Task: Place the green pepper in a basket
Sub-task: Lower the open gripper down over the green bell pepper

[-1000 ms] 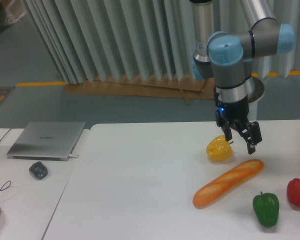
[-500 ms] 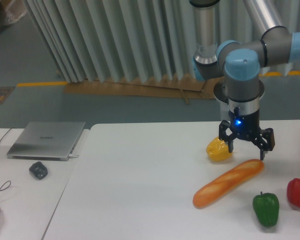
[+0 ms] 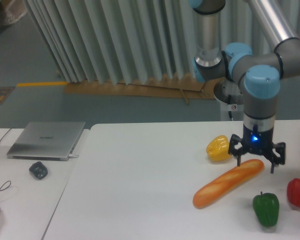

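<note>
My pincer (image 3: 256, 161) hangs fingers-down over the right part of the white table (image 3: 140, 190), spread wide and gripping nothing, w/ a blue light glowing on the wrist just above it. In the view its tips overlap the upper end of the long orange bread loaf (image 3: 229, 183), which lies diagonally, low end toward the front-left. Whether the tips touch the loaf I can't tell from this angle, nor how high they are above the table.

The green pepper (image 3: 266, 208) stands upright near the table's front-right edge, stem up, below and a bit right of my pincer and apart from it. The red pepper (image 3: 298, 192) is just to its right, slightly farther back; the two are close but not touching. The yellow pepper (image 3: 218, 148) sits left of my pincer, near the loaf's upper end.

Far left (on a separate lower surface): a closed grey laptop (image 3: 46, 140) and a small dark mouse (image 3: 38, 170) in front of it.
</note>
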